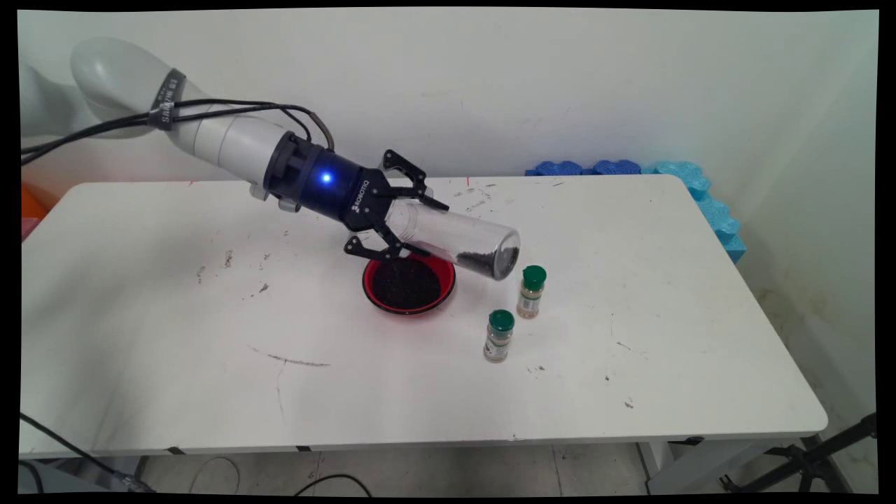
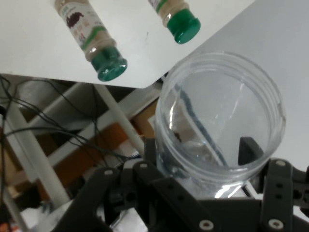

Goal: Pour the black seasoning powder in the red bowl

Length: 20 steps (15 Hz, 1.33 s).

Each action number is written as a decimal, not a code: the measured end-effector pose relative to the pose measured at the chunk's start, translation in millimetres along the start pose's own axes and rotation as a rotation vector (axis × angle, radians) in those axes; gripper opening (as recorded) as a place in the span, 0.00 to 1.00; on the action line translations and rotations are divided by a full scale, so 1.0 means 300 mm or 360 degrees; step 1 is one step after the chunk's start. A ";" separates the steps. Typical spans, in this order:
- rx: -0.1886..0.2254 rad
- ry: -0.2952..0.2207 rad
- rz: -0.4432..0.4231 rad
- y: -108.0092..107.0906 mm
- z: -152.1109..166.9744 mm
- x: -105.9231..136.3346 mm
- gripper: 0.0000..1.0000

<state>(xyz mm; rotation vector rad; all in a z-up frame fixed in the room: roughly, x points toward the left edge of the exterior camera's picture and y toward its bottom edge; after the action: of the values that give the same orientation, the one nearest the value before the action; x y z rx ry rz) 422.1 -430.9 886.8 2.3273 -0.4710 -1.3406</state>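
Observation:
My gripper (image 1: 413,220) is shut on a clear plastic jar (image 1: 455,238), held almost on its side with its open mouth toward the hand and its base down to the right. Dark grains lie in the jar's lower end. Just below the jar's mouth stands a red bowl (image 1: 409,283) filled with dark grains. In the hand view the jar's open mouth (image 2: 219,118) fills the right half, with the black fingers (image 2: 248,150) at its rim. Two green-capped spice bottles (image 1: 531,291) (image 1: 499,335) stand upright to the right of the bowl.
Blue foam pieces (image 1: 700,192) lie at the table's far right corner against the wall. The white table (image 1: 210,336) carries scattered dark marks. In the hand view the two spice bottles (image 2: 91,38) (image 2: 178,19) show at the top.

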 end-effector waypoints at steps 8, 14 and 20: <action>-0.0087 -0.0067 -0.0284 -0.010 0.005 0.045 0.00; -0.0129 -0.0106 -0.0442 -0.025 0.012 0.071 0.00; -0.0159 -0.0140 -0.0560 -0.040 0.022 0.091 0.00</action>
<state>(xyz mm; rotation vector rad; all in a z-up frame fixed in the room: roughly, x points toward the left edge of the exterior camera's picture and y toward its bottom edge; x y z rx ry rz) 430.3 -434.8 857.6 2.3493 -0.0144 -1.5886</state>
